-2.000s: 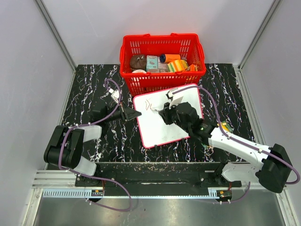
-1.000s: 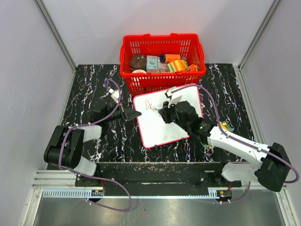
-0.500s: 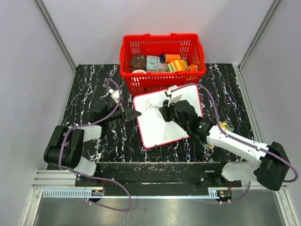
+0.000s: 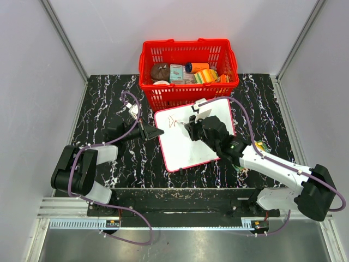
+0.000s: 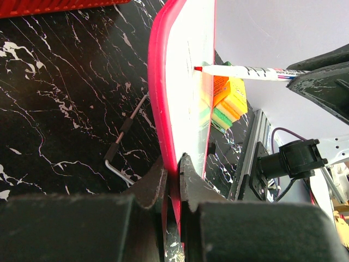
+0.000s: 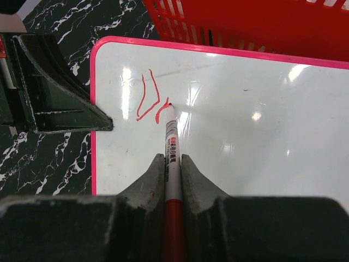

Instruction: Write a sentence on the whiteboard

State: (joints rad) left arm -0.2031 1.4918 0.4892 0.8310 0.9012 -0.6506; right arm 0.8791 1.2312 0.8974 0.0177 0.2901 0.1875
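Presently the glossy whiteboard point(image 4: 185, 147), a rounded-corner slab with a thin pink-red rim, stands tilted on the black, white-veined marble-pattern counter point(image 4: 103, 103), just in front of a red plastic lattice basket point(image 4: 185, 42). The left hand point(image 5: 173, 164) is clamped on the board's left rim, its dark fingers pinching the edge. The right hand point(image 6: 172, 158) is closed around a slim white marker point(image 6: 171, 136) with a red rear section; the barrel print is too small to read. Its red tip touches the board's upper-left area at the end of a few thin angular red strokes, no legible word. A bent metal stand leg rests on the counter behind the board.
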